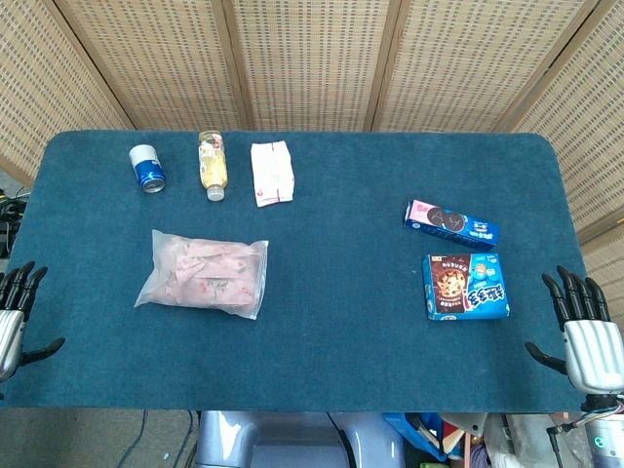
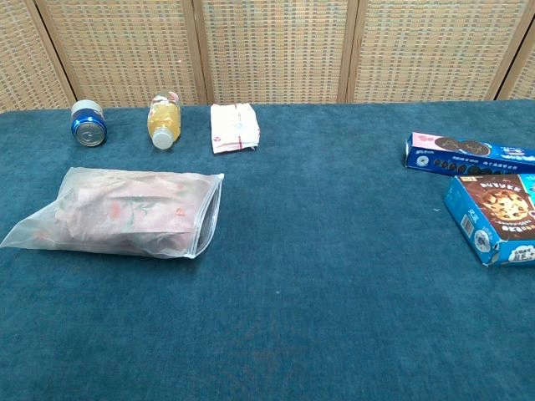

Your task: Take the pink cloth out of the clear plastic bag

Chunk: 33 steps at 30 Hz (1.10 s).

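Your left hand [image 1: 18,312] sits at the near left edge of the table [image 1: 341,224] with its fingers [image 1: 21,283] spread and holding nothing, and your right hand [image 1: 585,331] rests the same way at the near right edge, empty and with its fingers apart; neither shows in the chest view. The clear plastic bag [image 1: 205,273] lies flat on the left half of the table, ahead of the left hand and toward the middle, so the left hand is plainly the nearer one, with the right hand well apart across the table. The bag's long axis runs roughly left to right, and in the chest view its zip-sealed mouth [image 2: 209,213] faces right, toward the table's centre. The pink cloth [image 2: 125,215] is folded inside it, filling most of the bag, and no part of it appears to be out yet. Whether the seal is closed, you cannot tell from here. Judging by this, you would pin the bag's left end with the left hand and bring the right across to the mouth. At the far edge lie a blue can [image 1: 148,168], a bottle of yellow drink [image 1: 213,164] and a small white packet [image 1: 271,173]; two cookie boxes [image 1: 466,285] lie on the right.
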Motion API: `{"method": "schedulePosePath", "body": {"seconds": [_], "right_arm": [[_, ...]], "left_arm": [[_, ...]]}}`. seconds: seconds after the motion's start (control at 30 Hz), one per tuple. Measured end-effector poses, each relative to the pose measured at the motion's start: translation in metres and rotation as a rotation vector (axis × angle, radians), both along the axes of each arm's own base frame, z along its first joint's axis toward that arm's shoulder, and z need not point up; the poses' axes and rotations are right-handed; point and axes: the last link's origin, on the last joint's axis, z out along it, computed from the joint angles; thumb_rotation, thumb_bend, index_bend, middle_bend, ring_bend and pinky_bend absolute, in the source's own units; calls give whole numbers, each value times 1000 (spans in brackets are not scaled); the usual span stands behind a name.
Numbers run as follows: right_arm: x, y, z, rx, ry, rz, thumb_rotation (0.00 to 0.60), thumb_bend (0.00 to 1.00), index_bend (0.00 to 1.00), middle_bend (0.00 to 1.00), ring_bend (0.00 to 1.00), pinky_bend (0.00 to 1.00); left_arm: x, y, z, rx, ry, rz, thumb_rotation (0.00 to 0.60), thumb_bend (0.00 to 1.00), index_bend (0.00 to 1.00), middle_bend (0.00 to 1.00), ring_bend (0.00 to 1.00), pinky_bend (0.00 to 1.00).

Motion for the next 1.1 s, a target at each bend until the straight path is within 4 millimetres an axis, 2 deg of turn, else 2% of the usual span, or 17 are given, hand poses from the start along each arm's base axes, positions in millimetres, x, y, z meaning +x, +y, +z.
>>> {"method": "schedulePosePath", "body": {"seconds": [0.43, 0.63, 0.83, 1.1], "right_arm": [[-1, 0, 3, -15, 0, -2, 600, 0, 0, 0, 0, 0], [0, -2, 3, -15, 7, 2, 600, 0, 0, 0, 0, 0], [-1, -5, 1, -19, 24, -10, 600, 0, 0, 0, 0, 0], [-6, -8, 4, -36, 32, -45, 600, 0, 0, 0, 0, 0]], "left_arm": [[-4, 4, -2, 1, 3, 18, 600, 149, 0, 0, 0, 0], [0, 20, -9, -56, 1, 9, 600, 148, 0, 0, 0, 0], [10, 60, -28, -196, 17, -13, 600, 143, 0, 0, 0, 0], [38, 134, -69, -388, 47, -72, 600, 121, 0, 0, 0, 0]]}}
